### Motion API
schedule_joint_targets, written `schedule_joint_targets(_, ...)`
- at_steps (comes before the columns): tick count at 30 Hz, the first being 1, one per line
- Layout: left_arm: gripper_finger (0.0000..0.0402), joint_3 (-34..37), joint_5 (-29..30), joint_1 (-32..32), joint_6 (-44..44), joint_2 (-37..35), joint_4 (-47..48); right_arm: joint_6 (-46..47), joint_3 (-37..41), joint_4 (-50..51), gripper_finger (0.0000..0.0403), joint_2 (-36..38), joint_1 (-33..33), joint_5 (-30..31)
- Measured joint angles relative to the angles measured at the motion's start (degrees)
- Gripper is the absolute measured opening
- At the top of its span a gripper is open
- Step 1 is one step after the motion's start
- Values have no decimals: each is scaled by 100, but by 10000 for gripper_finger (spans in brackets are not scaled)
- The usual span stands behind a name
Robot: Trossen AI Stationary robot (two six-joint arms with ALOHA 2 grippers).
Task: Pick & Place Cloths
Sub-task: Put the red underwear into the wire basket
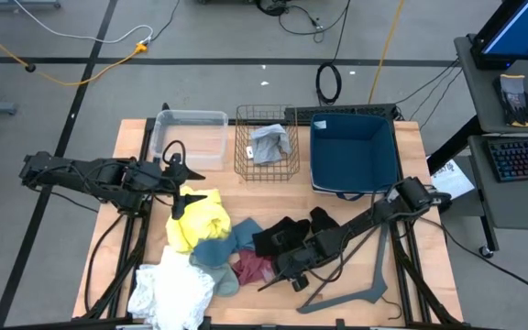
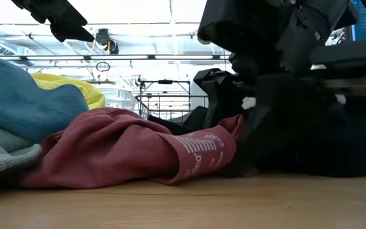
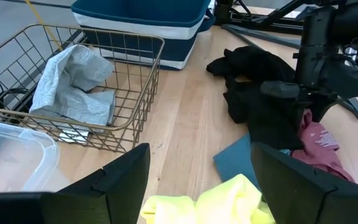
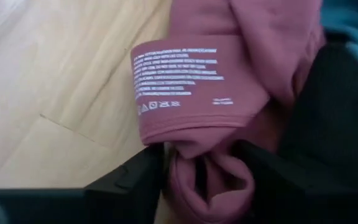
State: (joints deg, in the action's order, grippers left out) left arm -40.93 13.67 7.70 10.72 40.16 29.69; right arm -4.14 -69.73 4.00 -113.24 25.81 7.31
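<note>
A heap of cloths lies at the table's near middle: yellow (image 1: 200, 218), teal-blue (image 1: 214, 249), white (image 1: 170, 291), black (image 1: 287, 234) and maroon-pink (image 1: 253, 266). A light grey cloth (image 1: 269, 144) lies in the wire basket (image 1: 242, 170). My right gripper (image 1: 280, 272) is low at the maroon-pink cloth (image 4: 229, 62) and closing on it. My left gripper (image 1: 186, 188) is open and empty high above the yellow cloth's far edge (image 3: 229, 199). My right gripper has a bunched fold (image 4: 210, 177) of the maroon-pink cloth between its two fingers, just beside the hem with the white printed label (image 4: 179, 81). The fingers come slanting down from the table's right. The cloth lies slack on the table (image 2: 126, 159).
A clear plastic tub (image 1: 191, 117) stands at the far left, the wire basket in the far middle and a dark blue bin (image 1: 354, 151) at the far right. A grey hanger (image 1: 365, 284) lies near the right front edge.
</note>
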Motion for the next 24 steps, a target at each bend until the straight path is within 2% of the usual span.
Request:
schedule_joint_targets(15,282,0,0,0,-55,0,2,-34,4,-45,12,393,-23,-302)
schedule_joint_targets(24,282,0,-4,0,-143,0,4,145,4,-71,5,1264,-23,-313)
